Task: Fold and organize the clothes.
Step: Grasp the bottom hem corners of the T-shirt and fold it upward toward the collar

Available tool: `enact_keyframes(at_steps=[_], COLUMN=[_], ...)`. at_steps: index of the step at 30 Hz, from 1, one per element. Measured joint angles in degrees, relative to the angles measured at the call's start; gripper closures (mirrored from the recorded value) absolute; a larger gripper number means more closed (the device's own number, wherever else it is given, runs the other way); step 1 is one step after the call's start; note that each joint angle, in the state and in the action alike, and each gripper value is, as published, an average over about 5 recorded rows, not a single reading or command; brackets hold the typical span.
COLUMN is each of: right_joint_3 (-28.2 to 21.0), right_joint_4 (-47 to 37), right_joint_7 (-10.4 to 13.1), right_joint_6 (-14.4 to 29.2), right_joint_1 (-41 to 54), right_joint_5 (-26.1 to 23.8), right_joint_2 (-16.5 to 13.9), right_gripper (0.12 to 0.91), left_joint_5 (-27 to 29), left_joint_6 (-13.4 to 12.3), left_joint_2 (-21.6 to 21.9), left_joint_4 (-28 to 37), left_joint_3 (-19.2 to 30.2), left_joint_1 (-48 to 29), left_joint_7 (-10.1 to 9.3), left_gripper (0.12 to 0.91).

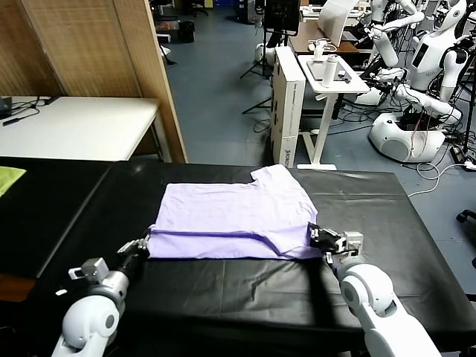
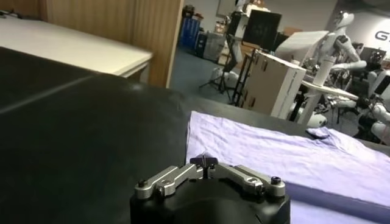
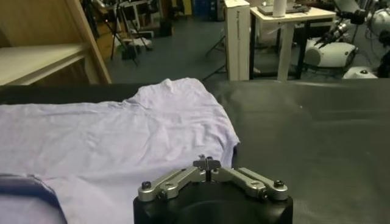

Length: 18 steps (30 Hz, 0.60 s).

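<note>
Lavender T-shirt (image 1: 234,217) is lying near the middle of the black-covered table (image 1: 372,290) with its near part held up between the grippers, partly folded: a long crease is running across its near edge, and one short sleeve is sticking out at the far right corner. The left gripper (image 1: 143,245) is sitting at the shirt's near left corner with its jaws fully closed, and the right gripper (image 1: 325,239) is sitting at the near right corner, likewise closed tight. Each appears to be pinching the fabric edge, though the wrist views are not showing the fingertips clearly; from the left wrist view the shirt (image 2: 286,152) is spreading away beyond the closed fingers, and from the right wrist view it (image 3: 122,146) is doing the same, with a darker purple band showing at the near fold. The likely risk from here is an uneven lift: if one pinch is catching only the top layer, the fold could be peeling open or dragging askew as the arms are moving. Thin fabric may also be slipping from a shallow grip, dropping one corner and skewing the crease. A yellow-green cloth (image 1: 9,178) is lying well apart at the far left, out of the way.
</note>
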Motion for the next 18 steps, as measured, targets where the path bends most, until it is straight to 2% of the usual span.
enact_keyframes(at_steps=[6, 11, 14, 18], right_joint_3=[-0.4, -0.5, -0.4, 0.4], right_joint_4=[-1.3, -2.0, -1.7, -0.4], right_joint_7=[0.7, 0.1, -0.6, -1.7], right_joint_6=[-2.0, -2.2, -2.2, -2.2], right_joint_1=[1.9, 2.4, 2.3, 1.4], right_joint_5=[0.1, -0.1, -0.2, -0.2], right_joint_2=[-0.3, -0.3, -0.4, -1.0], right_gripper=[0.886, 0.876, 0.771, 0.516], left_joint_5=[-0.9, -2.7, -3.0, -3.3], left_joint_6=[0.8, 1.5, 1.5, 1.9], left_joint_2=[1.1, 2.7, 3.6, 4.3], left_joint_4=[0.0, 0.4, 1.0, 1.9], left_joint_3=[1.1, 1.3, 1.4, 1.8], left_joint_1=[-0.3, -1.0, -1.6, -2.4], left_joint_7=[-0.03, -0.20, -0.20, -0.26], left_gripper=[0.883, 0.883, 0.883, 0.862])
